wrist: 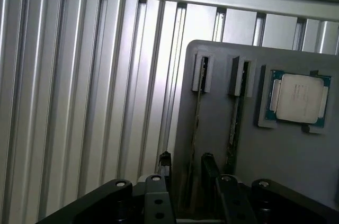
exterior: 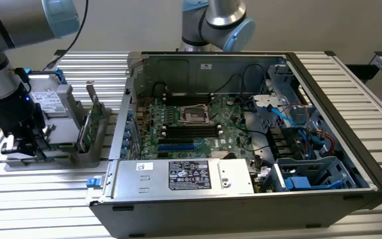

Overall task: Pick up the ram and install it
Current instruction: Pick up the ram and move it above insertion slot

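Partly open, the gripper (wrist: 186, 164) frames the ram (wrist: 195, 128) standing in the gray holder (wrist: 296, 171).

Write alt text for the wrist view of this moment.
An open gripper in the foreground points toward a grey holder. The holder carries two thin circuit boards standing on edge in slots, with a square silver processor chip in a recess beside them. The holder rests on a ribbed aluminium table.
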Motion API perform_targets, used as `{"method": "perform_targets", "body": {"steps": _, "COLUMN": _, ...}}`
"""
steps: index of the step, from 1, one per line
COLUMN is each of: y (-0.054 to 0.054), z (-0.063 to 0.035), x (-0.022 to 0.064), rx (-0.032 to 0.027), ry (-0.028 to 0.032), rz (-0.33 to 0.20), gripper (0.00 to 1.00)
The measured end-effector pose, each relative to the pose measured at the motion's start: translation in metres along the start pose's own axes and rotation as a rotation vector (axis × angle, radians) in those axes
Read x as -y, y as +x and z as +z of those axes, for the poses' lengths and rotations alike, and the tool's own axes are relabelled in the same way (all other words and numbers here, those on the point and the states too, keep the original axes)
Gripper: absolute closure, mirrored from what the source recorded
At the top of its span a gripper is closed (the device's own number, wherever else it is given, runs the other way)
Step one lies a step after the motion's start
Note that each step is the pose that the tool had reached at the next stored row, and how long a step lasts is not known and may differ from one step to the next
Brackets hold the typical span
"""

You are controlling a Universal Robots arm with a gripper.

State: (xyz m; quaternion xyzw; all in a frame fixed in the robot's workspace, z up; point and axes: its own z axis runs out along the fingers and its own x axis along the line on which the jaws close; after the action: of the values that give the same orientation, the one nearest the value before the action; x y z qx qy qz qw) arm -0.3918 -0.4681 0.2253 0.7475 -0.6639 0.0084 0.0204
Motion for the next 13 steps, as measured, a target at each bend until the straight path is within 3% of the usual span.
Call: {"method": "perform_targets", "body": {"steps": 13, "y": -0.009, "z": 0.0227, "x": -0.0017, "rx": 0.0006, "ry": 0.0000, "rz": -0.003, "gripper": 0.64}}
